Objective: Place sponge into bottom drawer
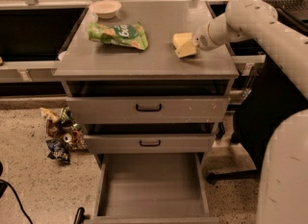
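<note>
The grey cabinet stands in the middle of the camera view. Its bottom drawer is pulled out toward me, and its grey tray has nothing in it. My white arm reaches in from the right, with my gripper low over the right side of the cabinet top. A pale yellow block, the sponge, sits right at the gripper's tip on the top. I cannot tell whether it is gripped or only touched.
A green snack bag lies on the left of the cabinet top, with a white bowl behind it. The two upper drawers have black handles. Crumpled wrappers lie on the floor at left. A dark chair stands at right.
</note>
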Motion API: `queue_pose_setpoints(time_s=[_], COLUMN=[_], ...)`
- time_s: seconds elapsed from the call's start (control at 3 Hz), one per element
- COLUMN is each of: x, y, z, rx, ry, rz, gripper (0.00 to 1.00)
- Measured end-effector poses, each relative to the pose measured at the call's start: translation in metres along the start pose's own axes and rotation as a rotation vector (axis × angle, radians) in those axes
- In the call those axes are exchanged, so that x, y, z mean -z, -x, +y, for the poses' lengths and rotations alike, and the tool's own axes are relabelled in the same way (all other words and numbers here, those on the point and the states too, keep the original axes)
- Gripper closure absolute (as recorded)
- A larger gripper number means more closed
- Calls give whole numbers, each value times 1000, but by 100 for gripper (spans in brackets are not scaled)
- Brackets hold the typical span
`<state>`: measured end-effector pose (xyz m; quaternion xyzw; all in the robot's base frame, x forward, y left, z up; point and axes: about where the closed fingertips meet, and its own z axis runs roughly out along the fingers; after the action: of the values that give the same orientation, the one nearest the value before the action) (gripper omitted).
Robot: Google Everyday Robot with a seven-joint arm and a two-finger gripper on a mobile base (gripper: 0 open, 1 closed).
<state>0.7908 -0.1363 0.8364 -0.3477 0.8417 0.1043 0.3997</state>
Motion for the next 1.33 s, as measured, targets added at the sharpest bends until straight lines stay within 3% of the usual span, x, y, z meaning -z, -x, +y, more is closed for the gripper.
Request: queue_pose_setpoints(time_s=[0.33,0.67,1.33], x=[28,58,59], y=[17,34,36], z=[2,6,10], rx=[33,77,94], ry=[-7,-4,21], rz=[-70,-138,-150], gripper=[88,100,100])
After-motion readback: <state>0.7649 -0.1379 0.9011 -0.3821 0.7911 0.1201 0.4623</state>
